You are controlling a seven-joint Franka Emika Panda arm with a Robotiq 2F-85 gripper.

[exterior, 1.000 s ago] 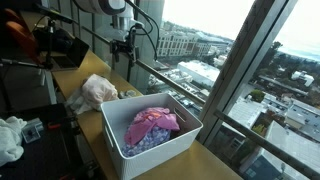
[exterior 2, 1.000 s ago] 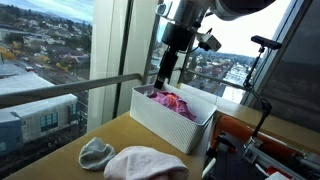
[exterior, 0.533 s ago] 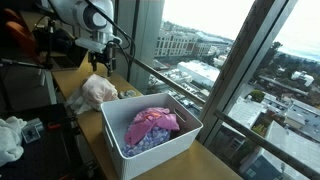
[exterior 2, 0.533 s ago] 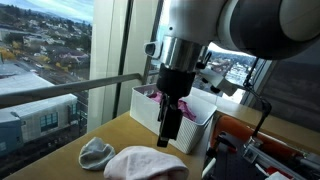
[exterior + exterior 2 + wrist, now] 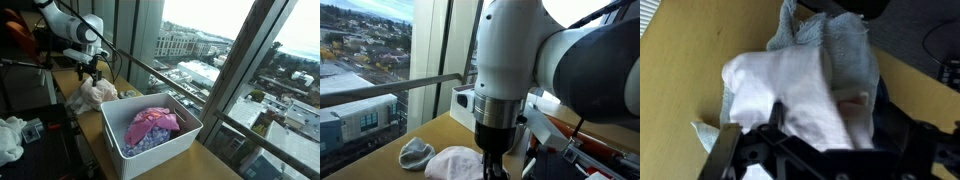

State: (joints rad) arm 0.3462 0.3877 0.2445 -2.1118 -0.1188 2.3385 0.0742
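A crumpled white cloth lies on the wooden table beside a white bin that holds pink and purple clothes. My gripper hangs just above the cloth, jaws open and pointing down. In an exterior view the arm fills the frame, and the gripper reaches down at the white cloth, with a small grey cloth next to it. The wrist view shows the white cloth lying over a grey cloth, close under the open gripper. Nothing is held.
Tall windows with a metal rail run along the table's far side. Black equipment and cables stand behind the arm. Another white cloth lies off the table's near corner. The bin is mostly hidden behind the arm.
The arm has swung away from above the bin and come down over the white cloth pile. The gripper stayed open throughout.
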